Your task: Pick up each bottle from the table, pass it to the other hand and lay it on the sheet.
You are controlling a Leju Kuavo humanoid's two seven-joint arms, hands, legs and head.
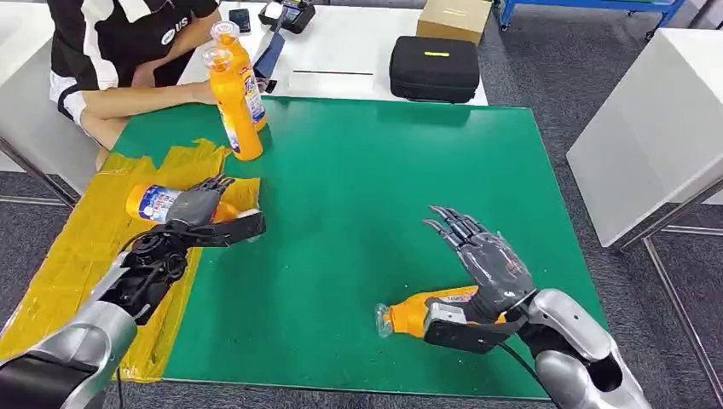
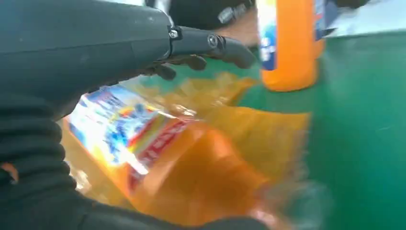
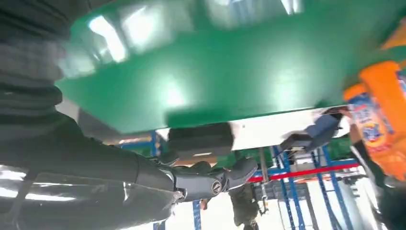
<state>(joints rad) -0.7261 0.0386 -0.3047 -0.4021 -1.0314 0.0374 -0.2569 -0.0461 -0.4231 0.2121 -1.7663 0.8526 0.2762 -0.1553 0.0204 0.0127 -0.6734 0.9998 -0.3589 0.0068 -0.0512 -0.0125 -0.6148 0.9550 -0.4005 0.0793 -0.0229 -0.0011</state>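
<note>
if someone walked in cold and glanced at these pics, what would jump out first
The bright green table mat fills the scene, with orange bottles scattered on it. Two upright bottles stand at its far left corner beside a seated person, and the left hand rests over a lying bottle on the yellow sheet. Near the front edge, the right hand, fingers spread, hovers above another lying bottle.

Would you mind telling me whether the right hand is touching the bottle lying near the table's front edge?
No. In the head view the right hand hovers open above the lying bottle, its thumb overlapping the bottle, but the hand is well clear of it.
</note>
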